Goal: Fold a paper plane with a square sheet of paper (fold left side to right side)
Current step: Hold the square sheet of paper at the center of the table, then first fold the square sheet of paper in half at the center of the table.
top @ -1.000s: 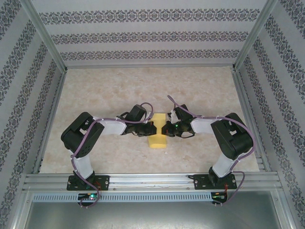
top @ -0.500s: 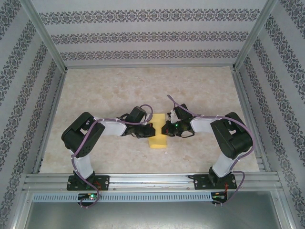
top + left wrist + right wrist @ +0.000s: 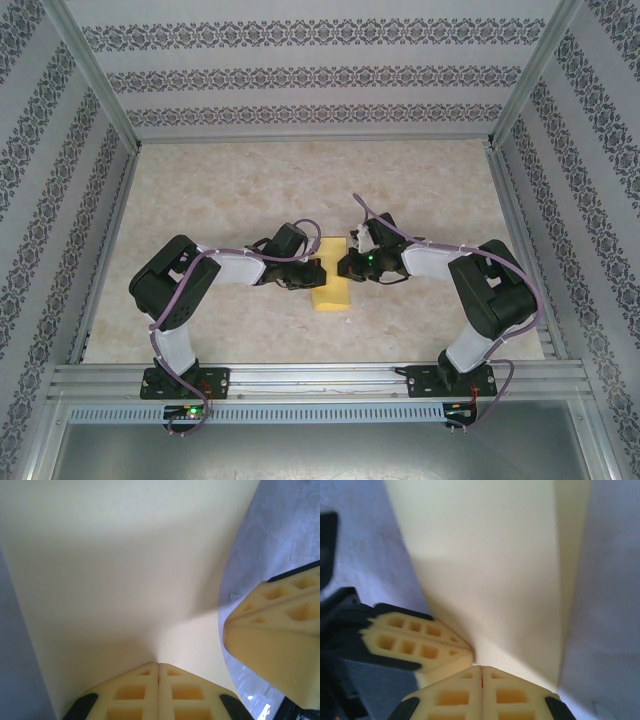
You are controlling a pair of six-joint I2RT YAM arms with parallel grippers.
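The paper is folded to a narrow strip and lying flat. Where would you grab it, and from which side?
The paper lies flat on the table, so nothing stands up to pinch from above. I'd take its long edge where two layers sit slightly offset. Come in low from beside that edge and slide one finger under before closing.

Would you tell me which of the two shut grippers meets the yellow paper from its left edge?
The left gripper, on the arm based lower left in the top view; the right gripper reaches the yellow paper from the opposite edge.
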